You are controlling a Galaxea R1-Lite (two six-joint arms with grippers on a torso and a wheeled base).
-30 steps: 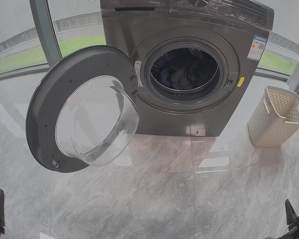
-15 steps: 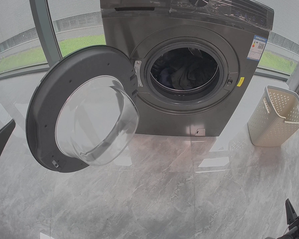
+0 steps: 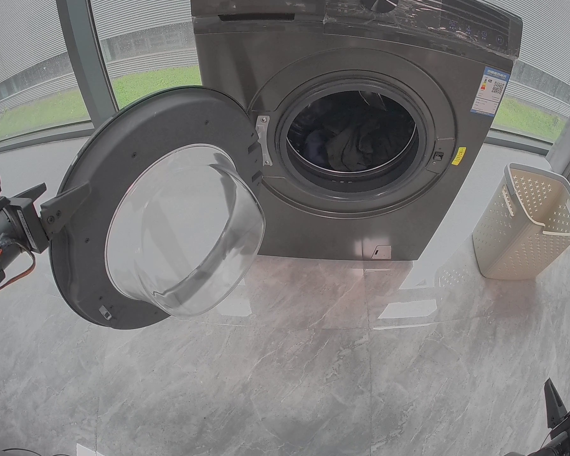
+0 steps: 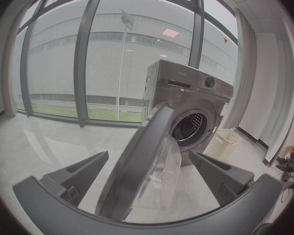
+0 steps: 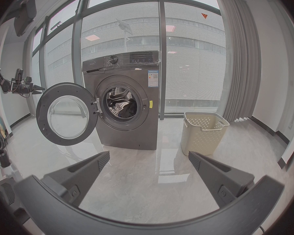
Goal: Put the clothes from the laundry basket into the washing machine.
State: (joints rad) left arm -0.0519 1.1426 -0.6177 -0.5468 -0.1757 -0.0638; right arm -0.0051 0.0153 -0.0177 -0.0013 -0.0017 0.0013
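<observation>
The grey washing machine [image 3: 354,39] stands with its round door [image 3: 139,159] swung wide to the left. Dark clothes [image 3: 351,137] lie inside the drum. A cream laundry basket [image 3: 529,223] sits on the floor to the machine's right; no clothes show in it. My left gripper [image 3: 66,188] is open at the door's outer left rim, and in the left wrist view the door's edge [image 4: 137,160] stands between its fingers [image 4: 78,170]. My right gripper [image 3: 567,381] hangs open low at the near right, holding nothing, well short of the basket [image 5: 202,133].
Glass window walls [image 3: 25,64] run behind and to the left of the machine. A curtain [image 5: 241,66] hangs at the far right behind the basket. Bare grey tile floor [image 3: 310,362] spreads in front of the machine.
My left gripper has risen from the near left corner up to the door's left rim. The right gripper, door, basket and clothes have stayed put.
</observation>
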